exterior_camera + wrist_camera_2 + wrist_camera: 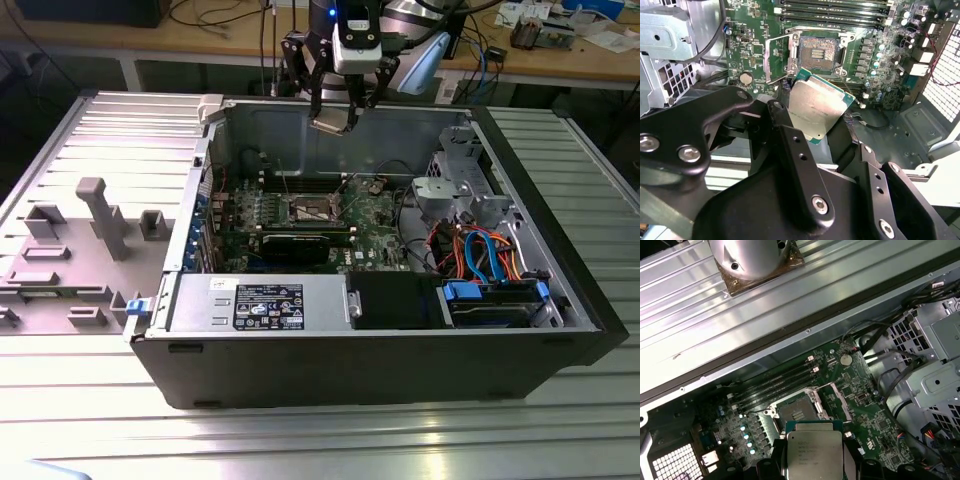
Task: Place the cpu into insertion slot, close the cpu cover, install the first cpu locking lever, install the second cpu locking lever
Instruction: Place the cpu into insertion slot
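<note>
Holding: the gripper [336, 115] has the cpu [815, 107] clamped between its black fingers [790, 135], which are closed in on the chip's opposite edges
Chip pose: tilted in the exterior view, silver-grey top showing in both wrist views, green edge peeking out around it
Chip position: up in the air over the open computer case [350, 360], near the back wall, well clear of the green circuit board [375, 215]
Socket: the insertion slot [818, 50] is bare, so you can see the brownish pin field. Nothing's seated in it
Cover: the cpu cover [771, 57] is flipped open, and its frame stands up along one side of the socket
Gap: chip and socket are apart, not touching, and in the second wrist view the chip sits just off the socket's corner
Neighbours: the long memory slots [830, 12] run along the far side of the socket, and the black graphics card [300, 245] lies on the near side in the exterior view
Surroundings: the case sits on a ribbed metal table [300, 440]
</note>
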Robot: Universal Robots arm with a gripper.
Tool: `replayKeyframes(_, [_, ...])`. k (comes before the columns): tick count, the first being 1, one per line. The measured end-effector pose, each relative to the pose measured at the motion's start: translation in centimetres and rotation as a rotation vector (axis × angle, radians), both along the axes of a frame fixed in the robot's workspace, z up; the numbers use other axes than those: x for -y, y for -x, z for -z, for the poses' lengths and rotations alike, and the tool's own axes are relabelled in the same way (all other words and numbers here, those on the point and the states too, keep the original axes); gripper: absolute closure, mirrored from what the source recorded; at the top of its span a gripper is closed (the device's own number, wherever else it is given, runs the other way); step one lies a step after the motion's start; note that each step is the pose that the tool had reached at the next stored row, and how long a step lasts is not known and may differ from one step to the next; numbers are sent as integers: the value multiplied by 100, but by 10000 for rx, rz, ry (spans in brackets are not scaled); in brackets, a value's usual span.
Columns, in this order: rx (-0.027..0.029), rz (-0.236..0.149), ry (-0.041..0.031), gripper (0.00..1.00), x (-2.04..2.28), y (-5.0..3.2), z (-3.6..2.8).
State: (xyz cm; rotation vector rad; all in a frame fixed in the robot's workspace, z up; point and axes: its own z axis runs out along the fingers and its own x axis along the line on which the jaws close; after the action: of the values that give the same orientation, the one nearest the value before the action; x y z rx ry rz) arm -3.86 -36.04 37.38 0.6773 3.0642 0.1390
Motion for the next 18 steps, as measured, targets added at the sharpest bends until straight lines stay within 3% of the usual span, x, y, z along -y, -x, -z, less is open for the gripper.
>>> replayKeyframes(5, [0,158,0,46,0,0,1])
replayKeyframes(10, [0,855,0,46,0,0,8])
replayKeyframes(18, [0,913,-1,46,0,0,8])
